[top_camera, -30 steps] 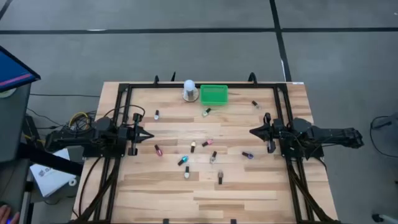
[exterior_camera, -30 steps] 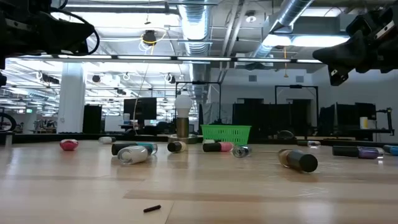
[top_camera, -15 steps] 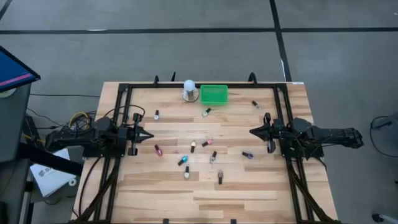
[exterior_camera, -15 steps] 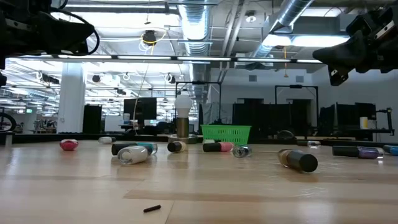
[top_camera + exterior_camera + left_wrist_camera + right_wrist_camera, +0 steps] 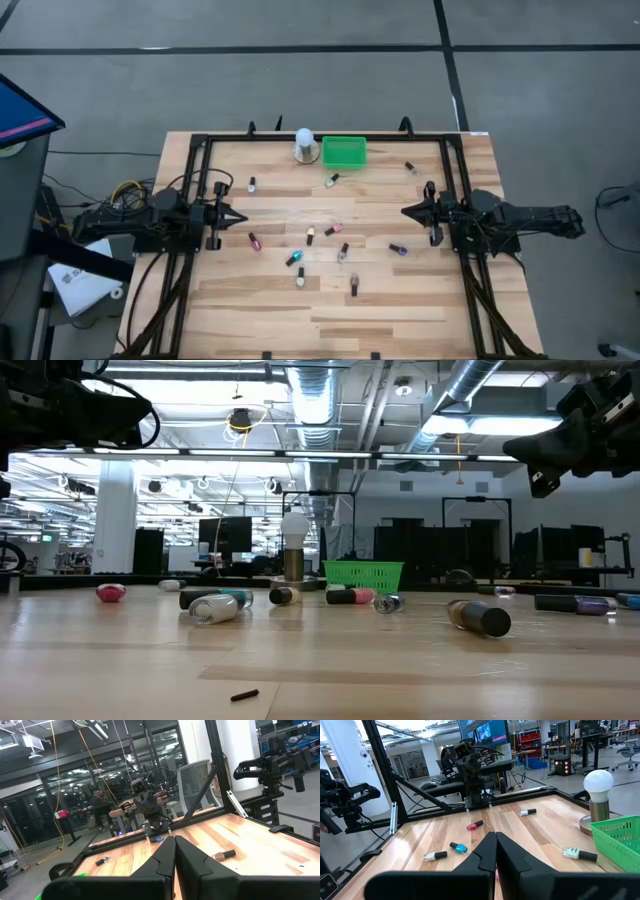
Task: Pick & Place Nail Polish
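High view: nail polish (scattered)

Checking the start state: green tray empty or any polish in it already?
Empty. The high view shows only bare mesh inside the green tray; the nearest nail polish bottle lies on the table beside it.

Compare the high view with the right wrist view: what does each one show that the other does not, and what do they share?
Only the high view shows the right tool at the table's right side and the bottle near the right rail. Only the right wrist view shows the room behind the table, with screens and chairs. Both show the green tray, the white dome-topped object, the left tool, and bottles lying on the wood.
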Robot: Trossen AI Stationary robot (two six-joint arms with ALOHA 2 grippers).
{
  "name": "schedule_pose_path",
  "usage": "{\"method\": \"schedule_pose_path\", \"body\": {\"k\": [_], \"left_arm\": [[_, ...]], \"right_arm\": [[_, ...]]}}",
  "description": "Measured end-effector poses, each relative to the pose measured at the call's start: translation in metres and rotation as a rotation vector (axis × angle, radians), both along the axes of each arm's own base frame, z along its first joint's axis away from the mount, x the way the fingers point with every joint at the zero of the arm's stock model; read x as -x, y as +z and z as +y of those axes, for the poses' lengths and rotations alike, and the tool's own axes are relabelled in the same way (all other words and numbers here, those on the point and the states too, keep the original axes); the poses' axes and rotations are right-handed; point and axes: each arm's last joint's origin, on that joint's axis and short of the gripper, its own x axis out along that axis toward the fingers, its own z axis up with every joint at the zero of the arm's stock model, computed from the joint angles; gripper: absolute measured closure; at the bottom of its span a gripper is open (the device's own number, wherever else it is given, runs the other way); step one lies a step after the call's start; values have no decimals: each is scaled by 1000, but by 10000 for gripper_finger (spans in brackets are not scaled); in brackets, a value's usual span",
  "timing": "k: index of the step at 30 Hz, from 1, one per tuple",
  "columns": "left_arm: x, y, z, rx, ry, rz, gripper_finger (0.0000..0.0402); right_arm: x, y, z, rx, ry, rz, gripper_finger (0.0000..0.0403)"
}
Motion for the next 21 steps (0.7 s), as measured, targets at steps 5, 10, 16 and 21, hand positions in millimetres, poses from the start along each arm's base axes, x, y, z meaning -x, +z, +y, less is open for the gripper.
{"method": "schedule_pose_path", "body": {"k": [5,10,16,21], "left_arm": [[0,0,0,0,0,0,399],[2,8,-1,159,-51,-70,399],[4,21,-2,739,-226,-114,399],[7,32,-2,883,-318,-199,399]], "right_arm": [[0,0,0,0,0,0,403],[0,0,0,0,0,0,403],[0,0,0,5,0,0,403],[0,0,0,7,-3,0,403]]}}
